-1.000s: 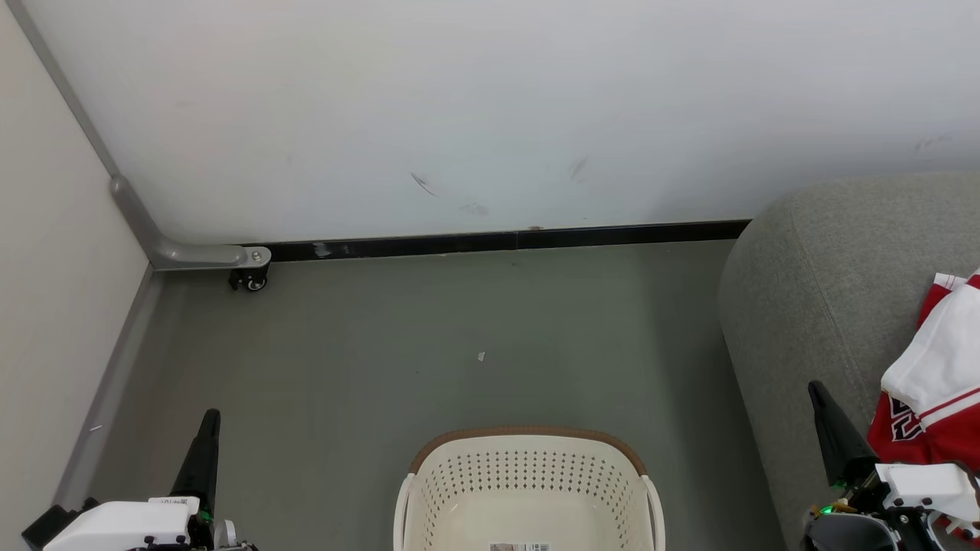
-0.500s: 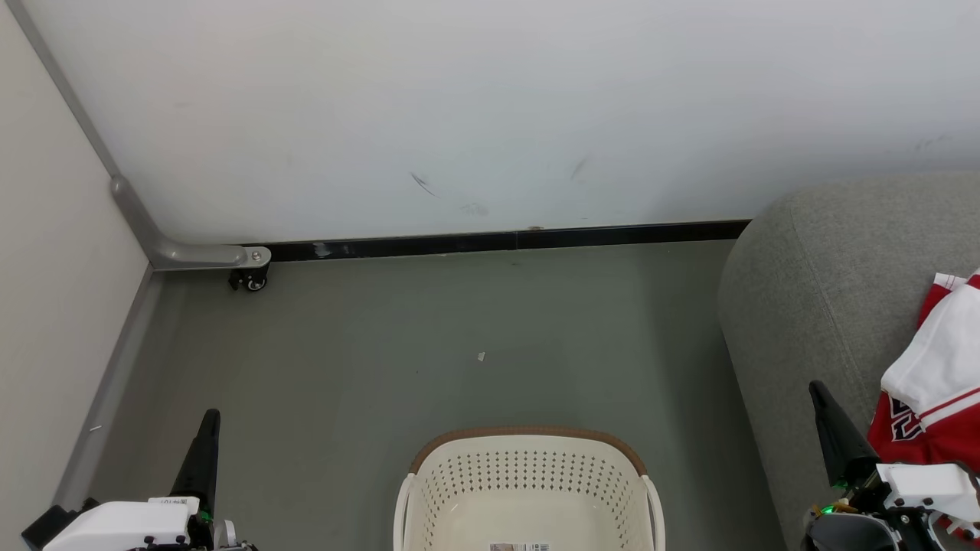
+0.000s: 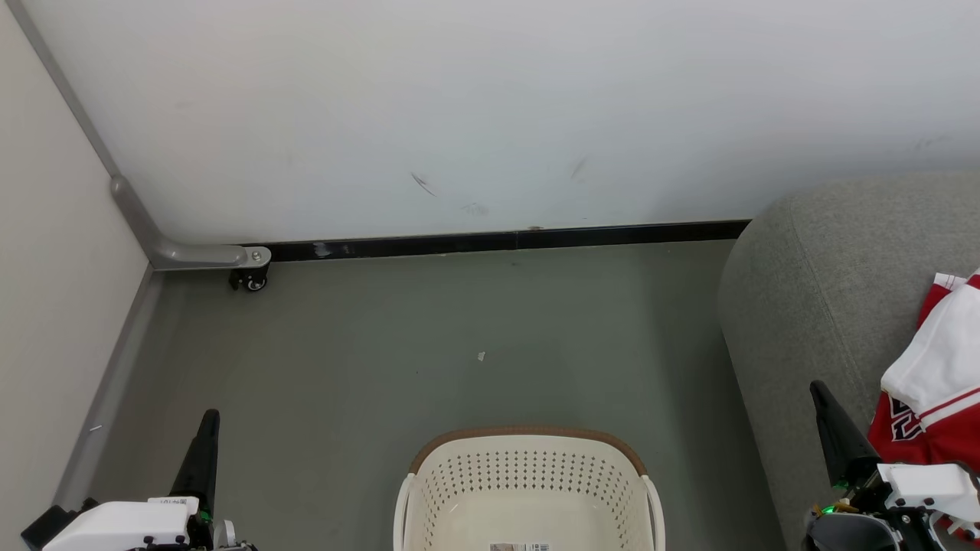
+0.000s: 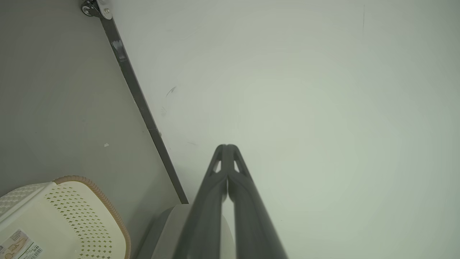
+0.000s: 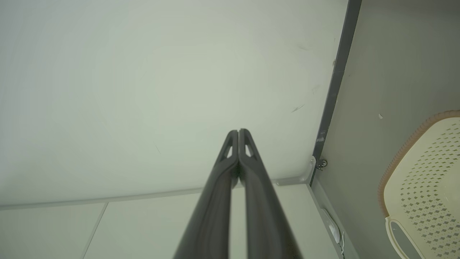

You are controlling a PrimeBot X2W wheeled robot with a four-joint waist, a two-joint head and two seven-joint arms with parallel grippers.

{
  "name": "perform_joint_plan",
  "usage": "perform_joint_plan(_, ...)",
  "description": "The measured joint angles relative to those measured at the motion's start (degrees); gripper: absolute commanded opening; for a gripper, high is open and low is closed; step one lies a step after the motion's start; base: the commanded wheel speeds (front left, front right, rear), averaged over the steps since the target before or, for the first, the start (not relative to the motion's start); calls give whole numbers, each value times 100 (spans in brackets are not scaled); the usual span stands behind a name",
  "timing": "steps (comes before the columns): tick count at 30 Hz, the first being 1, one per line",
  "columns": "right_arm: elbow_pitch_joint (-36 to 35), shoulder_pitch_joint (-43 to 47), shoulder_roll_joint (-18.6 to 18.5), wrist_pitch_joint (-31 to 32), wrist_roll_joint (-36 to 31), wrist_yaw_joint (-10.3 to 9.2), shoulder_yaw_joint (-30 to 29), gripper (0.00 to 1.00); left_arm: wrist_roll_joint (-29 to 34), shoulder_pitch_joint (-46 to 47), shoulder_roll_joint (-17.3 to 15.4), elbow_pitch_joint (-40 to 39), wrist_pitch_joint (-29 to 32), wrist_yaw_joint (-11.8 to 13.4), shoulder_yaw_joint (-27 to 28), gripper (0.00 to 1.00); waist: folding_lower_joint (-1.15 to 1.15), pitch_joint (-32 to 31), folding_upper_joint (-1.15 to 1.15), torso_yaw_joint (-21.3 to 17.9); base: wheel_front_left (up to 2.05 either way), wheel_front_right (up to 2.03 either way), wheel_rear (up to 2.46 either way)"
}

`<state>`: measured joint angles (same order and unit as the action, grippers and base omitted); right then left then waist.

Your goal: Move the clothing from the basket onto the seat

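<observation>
— While the head view looks down at the floor [image 3: 459,329], where's the clothing [image 3: 938,383]?
— On the seat [image 3: 827,268], far right. Red-and-white heap, block lettering partly showing, cut by the frame edge.
— And the basket [image 3: 528,467]?
— On the floor, bottom centre, left of the seat, floor showing between them. Brown rim, perforated wall, a label [image 3: 521,546] on its bottom. Near half out of frame.
— State of the left pincer [image 3: 208,421]?
— Clenched. Left wrist view has the fingertips [image 4: 222,153] pressed together, aimed at the white wall [image 4: 323,108]. Head view: lower left over the floor, well apart from the basket.
— And the right pincer [image 3: 817,390]?
— Clenched too, fingertips meeting in its wrist view. Lower right, against the seat's side, just beside the clothing; contact I can't tell.
— Anything else?
— Grey bracket [image 3: 199,255] with a caster [image 3: 251,282] at the wall corner, black skirting [image 3: 498,241] along the wall's base, small pale speck [image 3: 481,356] on the floor.
</observation>
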<state>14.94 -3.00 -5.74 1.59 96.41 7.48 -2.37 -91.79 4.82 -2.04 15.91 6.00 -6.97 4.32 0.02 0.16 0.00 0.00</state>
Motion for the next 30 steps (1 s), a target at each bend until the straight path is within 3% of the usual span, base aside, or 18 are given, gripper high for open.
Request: perform_joint_plan(30,7,-1,8,2,-1,0,-20,0,0,0,0,-2,1,0,14,0,-1,1,0,0,0,0,0)
